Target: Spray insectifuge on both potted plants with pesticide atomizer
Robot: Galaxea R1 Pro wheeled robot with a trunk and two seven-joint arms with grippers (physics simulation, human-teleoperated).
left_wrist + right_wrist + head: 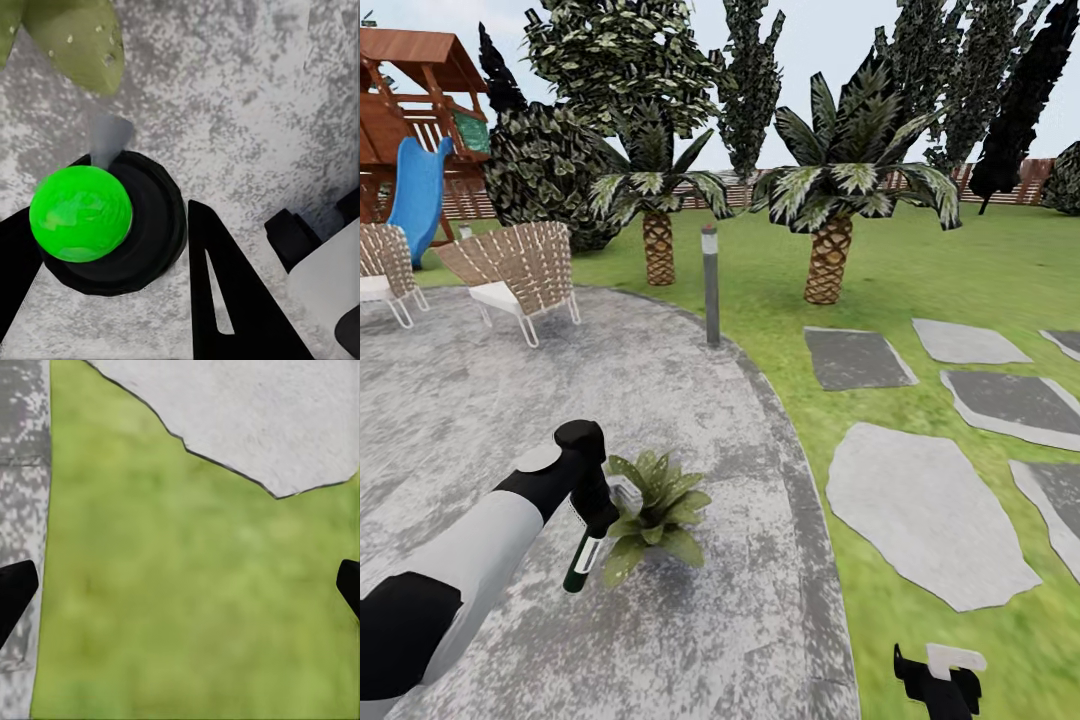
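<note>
Head view: left arm reaches out over the round grey patio [480,420]. Left tool [592,520] points down and pinches the pesticide atomizer [582,562], which hangs tilted with its dark lower end toward the paving. It sits just beside the potted plant [655,510], on that plant's left, touching or nearly touching the leaves; can't tell which. The plant stands on the patio toward its right edge, its pot hidden under the leaves. Right tool [940,680] hangs low over the lawn [840,290] just off the patio's right edge. A grey bollard lamp [710,285] stands at the patio's far edge, two wicker chairs [510,270] at its far left edge. Two palms [830,215] on the lawn beyond, stepping stones [925,510] to the right.

Left wrist view: black fingers [232,300] closed on the atomizer's round black body, which carries a bright green ball [81,214]. Faint grey mist rises beside it toward a green leaf [79,41] with droplets on it. Speckled paving below.

Right wrist view: the two black fingertips [15,592] are spread wide at opposite sides, nothing between them. Grass below, patio edge on one side, a stepping stone [247,412] on the other.
</note>
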